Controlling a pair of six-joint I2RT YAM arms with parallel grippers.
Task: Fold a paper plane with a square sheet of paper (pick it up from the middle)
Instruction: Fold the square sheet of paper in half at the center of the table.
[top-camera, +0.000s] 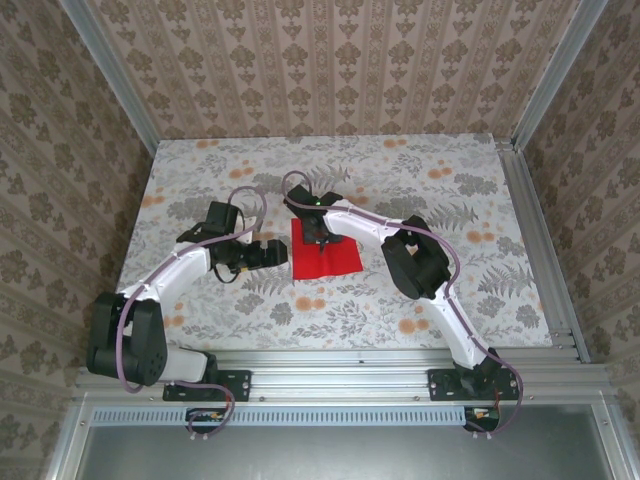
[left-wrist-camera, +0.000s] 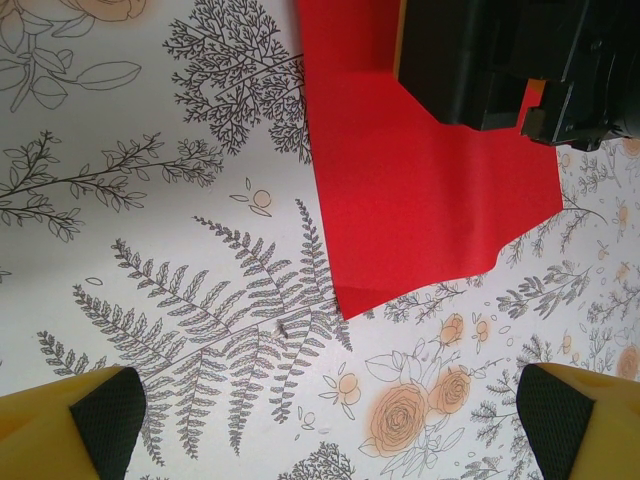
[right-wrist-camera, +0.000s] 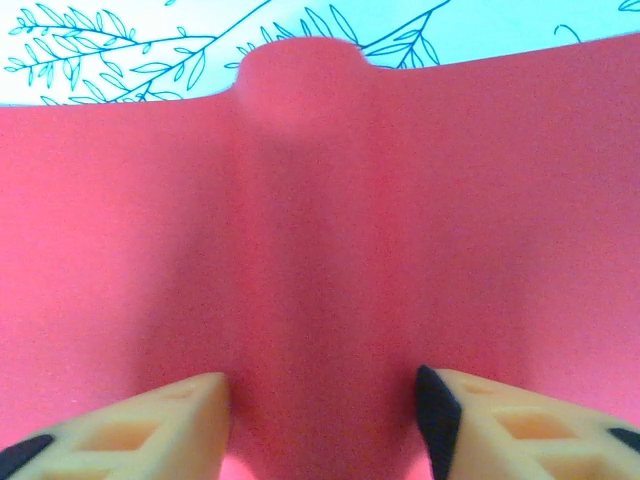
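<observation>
Some of the sheet of paper (top-camera: 342, 258) hides under the right gripper (top-camera: 321, 240).

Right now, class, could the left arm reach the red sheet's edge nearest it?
Probably yes: the left gripper is open and faces the sheet of paper across bare table, while the right gripper presses the sheet's middle, leaving that edge free.
</observation>
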